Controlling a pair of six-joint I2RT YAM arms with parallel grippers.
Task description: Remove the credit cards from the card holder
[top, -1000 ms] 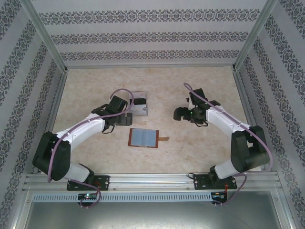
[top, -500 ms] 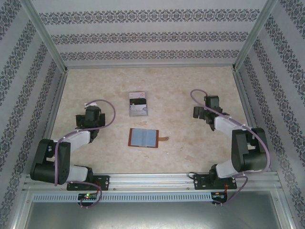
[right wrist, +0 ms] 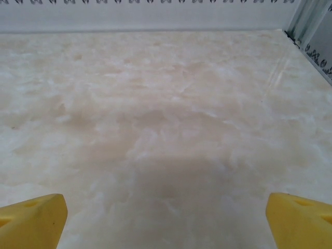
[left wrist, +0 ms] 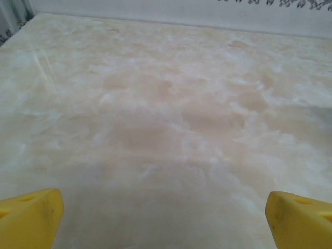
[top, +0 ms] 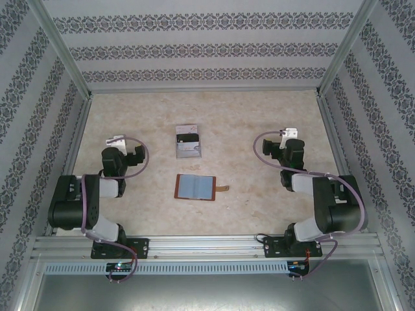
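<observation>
Left gripper [left wrist: 166,220] and right gripper [right wrist: 166,220] both spread wide and empty, card holder [top: 195,187] lying open mid-table, credit cards [top: 188,137] seemingly in the clear tray [top: 190,154] just beyond it; they look thin, stiff and slippery, so I'd pinch an edge.

I see a smooth table [top: 259,207], like pale stone and a bit shiny. The card holder [top: 195,187] looks like brown leather. The tray [top: 188,144] looks like clear plastic.
</observation>
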